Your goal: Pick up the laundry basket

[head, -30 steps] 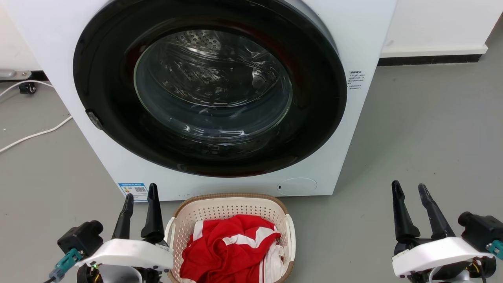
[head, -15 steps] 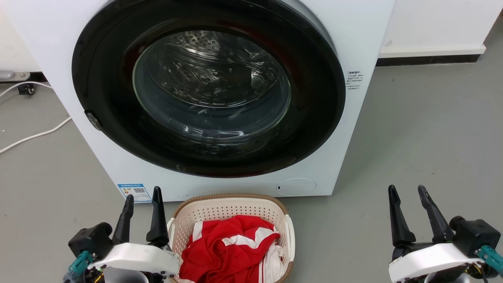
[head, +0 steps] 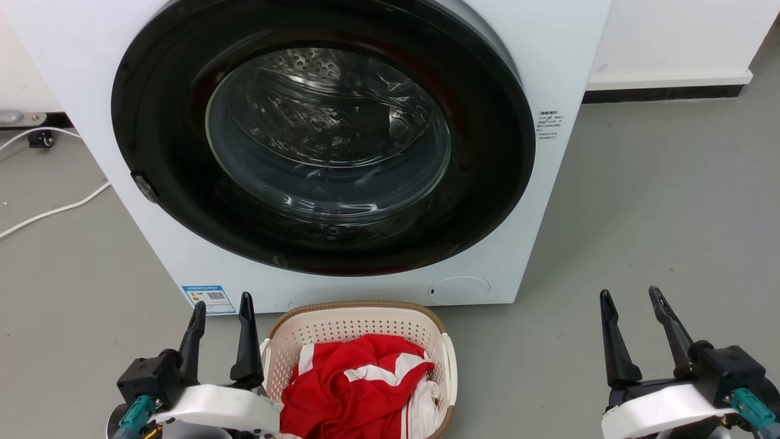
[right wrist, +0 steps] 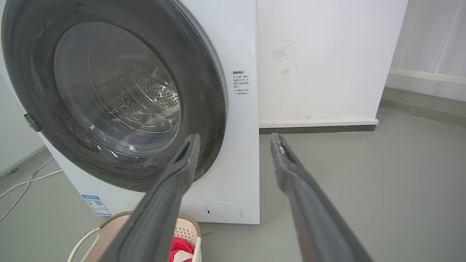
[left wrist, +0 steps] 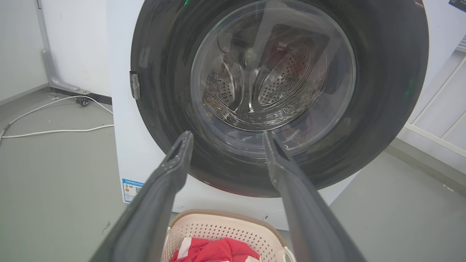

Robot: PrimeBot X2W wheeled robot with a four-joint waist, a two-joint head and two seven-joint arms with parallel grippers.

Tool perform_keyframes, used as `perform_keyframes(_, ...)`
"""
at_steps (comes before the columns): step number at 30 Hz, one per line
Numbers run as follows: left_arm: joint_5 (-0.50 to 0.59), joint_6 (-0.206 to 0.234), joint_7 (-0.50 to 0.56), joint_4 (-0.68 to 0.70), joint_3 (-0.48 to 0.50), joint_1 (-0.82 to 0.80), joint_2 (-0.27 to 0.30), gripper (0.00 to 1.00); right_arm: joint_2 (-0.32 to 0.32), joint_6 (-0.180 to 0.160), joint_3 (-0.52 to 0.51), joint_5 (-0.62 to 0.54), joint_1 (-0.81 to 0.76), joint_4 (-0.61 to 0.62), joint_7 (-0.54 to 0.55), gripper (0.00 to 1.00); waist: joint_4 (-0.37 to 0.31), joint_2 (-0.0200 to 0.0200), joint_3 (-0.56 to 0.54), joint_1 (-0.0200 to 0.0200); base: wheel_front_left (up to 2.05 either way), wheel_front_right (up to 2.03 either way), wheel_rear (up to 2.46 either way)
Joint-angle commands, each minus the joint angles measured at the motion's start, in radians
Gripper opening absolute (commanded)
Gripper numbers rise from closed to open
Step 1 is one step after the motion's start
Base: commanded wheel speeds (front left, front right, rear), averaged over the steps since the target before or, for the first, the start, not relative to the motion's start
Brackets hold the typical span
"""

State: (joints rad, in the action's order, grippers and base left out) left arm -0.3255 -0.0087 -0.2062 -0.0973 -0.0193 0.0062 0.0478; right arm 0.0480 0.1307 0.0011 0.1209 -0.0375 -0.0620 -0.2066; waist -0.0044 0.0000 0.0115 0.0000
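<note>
Fingers (head: 247, 344) of left gripper (head: 222, 300) and right gripper (head: 629, 291) apart, empty; left just beside laundry basket (head: 359, 322).

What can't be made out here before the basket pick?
Near end of the laundry basket: cut off by the head view's bottom edge.
Its left handle: head view, partly behind the left gripper.
Basket floor: head view, covered by the red garment.
Text on the washing machine sticker: too small.

Grey floor (head: 640, 213) under laundry basket (head: 341, 326), washing machine (head: 560, 55), cable (head: 55, 210)
</note>
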Motion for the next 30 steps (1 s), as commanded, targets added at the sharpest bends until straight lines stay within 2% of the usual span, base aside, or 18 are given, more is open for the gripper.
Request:
perform_keyframes(1,0.022,-0.002,-0.011,0.009,0.001,0.006,0.003,1.0,0.004,0.0,0.001,-0.027,-0.006,0.012,-0.009,1.0,0.0,0.0,0.0,0.0,0.0,0.0,0.0)
perform_keyframes(17,0.143,0.017,-0.041,0.006,-0.009,0.02,0.004,1.0,0.004,0.0,0.005,-0.154,-0.024,0.014,-0.041,1.0,-0.003,0.0,0.002,0.0,0.0,0.0,0.0)
perform_keyframes(30,0.212,0.028,-0.061,0.002,-0.014,0.027,0.004,1.0,0.004,0.0,-0.001,-0.156,-0.034,0.021,-0.059,1.0,-0.005,0.0,0.004,0.0,0.0,0.0,0.0)
